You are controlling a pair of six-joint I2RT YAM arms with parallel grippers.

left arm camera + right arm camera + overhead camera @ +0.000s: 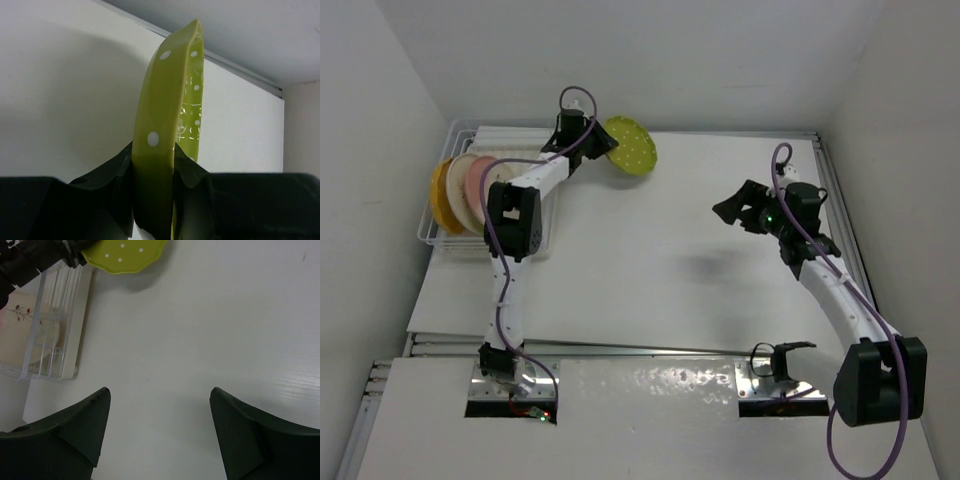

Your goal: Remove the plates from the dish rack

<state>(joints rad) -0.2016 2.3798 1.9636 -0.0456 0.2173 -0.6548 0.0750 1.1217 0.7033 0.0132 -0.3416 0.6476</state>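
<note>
The left gripper was shut on the rim of the lime green plate, one dark pad on each face. In its wrist view the plate stood on edge, straight out ahead of the fingers, so its span ran on from the gripper's own axis. Its glossy green was scattered with pale dots, and the rim looked gently scalloped from the right wrist view.

From above, this plate hung clear of the dish rack, on the side of the left gripper that faces the right arm, with the bare table beneath it. To lay it flat, I judged the wrist would have to tip it over as it lowered.

Behind the left gripper, the orange-yellow plate, the cream plate and the pink plate stood upright together in the rack, far nearer this arm than the other.

The right gripper hovered well apart over open table, jaws spread wide and empty.
</note>
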